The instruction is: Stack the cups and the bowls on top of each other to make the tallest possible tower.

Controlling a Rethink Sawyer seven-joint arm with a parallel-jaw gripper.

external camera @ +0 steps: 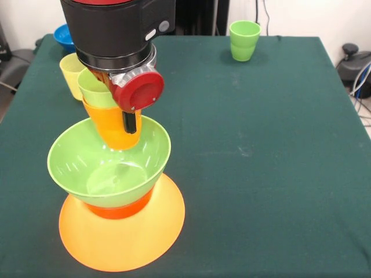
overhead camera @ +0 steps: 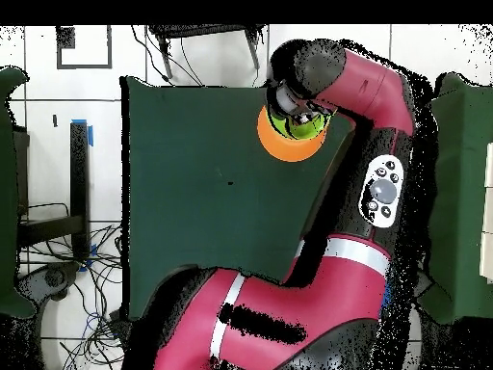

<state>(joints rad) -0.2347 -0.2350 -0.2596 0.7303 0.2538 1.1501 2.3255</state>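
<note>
your gripper (external camera: 131, 123) clamps the rim of a smooth orange plastic cup (external camera: 116, 128) with a lime green cup (external camera: 95, 90) nested inside, held over the glossy lime green bowl (external camera: 110, 168). that bowl sits on an orange-red bowl (external camera: 119, 209), atop the wide orange plate (external camera: 122, 237).

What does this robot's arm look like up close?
The arm is thick and rounded, red with black joints and a silver band lower down. A grey oval panel with dark buttons sits on one link. Its wrist is a black cylinder with a silver ring, and a round red cap sits beneath it.
</note>
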